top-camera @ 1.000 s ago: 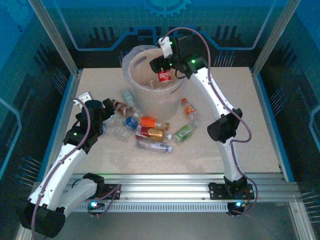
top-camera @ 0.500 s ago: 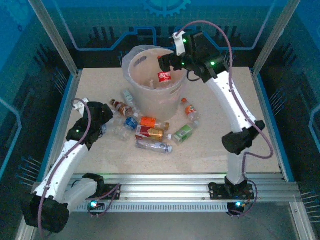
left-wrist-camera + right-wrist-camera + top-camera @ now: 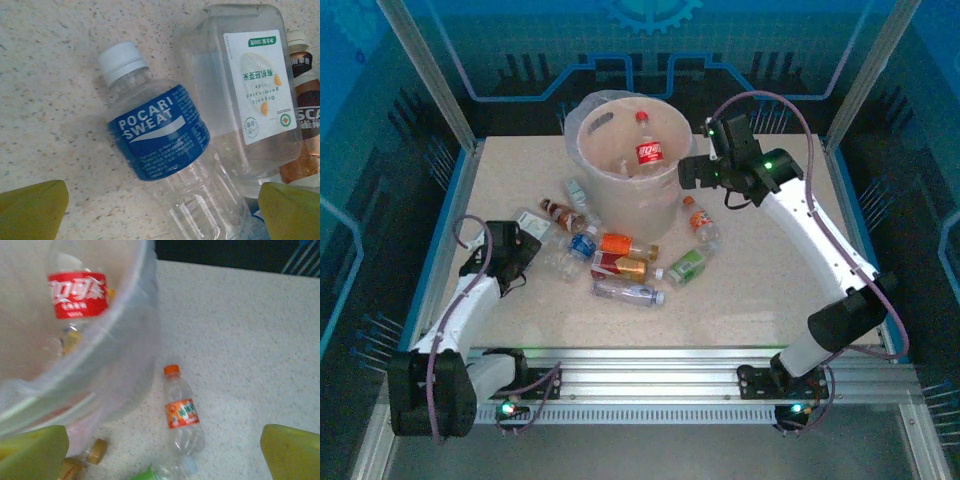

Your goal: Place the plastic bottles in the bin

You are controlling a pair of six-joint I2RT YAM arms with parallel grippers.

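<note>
Near the tabletop's (image 3: 770, 290) left edge, the left gripper (image 3: 520, 245) hangs low. Its yellow fingers (image 3: 32, 207) are spread wide and empty over a blue-labelled Pocari Sweat bottle (image 3: 155, 132), which lies flat just beside a clear white-labelled bottle (image 3: 250, 95). More plastic bottles (image 3: 620, 268) lie clustered mid-table before the bin (image 3: 620, 205). An orange-capped bottle (image 3: 182, 412) lies near the bin's right side. Beyond it the right gripper (image 3: 686, 172) hovers by the rim, fingers parted, holding nothing. The bin, toward the far edge, contains a red-labelled bottle (image 3: 647, 150).
</note>
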